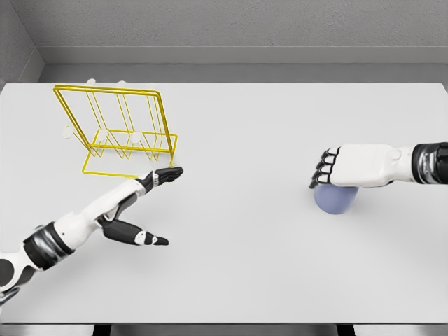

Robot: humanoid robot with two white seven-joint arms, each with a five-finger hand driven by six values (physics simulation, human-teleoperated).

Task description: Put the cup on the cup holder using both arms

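Lavender is the cup (334,200), which I see on the right side of the white table (245,245), under my right hand (350,168); the fingers curl over its top (a firm grip I cannot confirm). My left hand (143,206) lies open, fingers spread, just near the yellow wire cup holder (119,129) at far left.

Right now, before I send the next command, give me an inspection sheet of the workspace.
Surface: white table, flat.
Job's things: bluish cup at right, under the right hand; yellow wire cup holder upright at far left, no cup on it.
Clutter: nothing seen.
Hands: right hand over the cup, fingers curled around it; left hand open, fingertips near the holder's base.
Cables: nothing seen.
Surroundings: grey walls behind the table.
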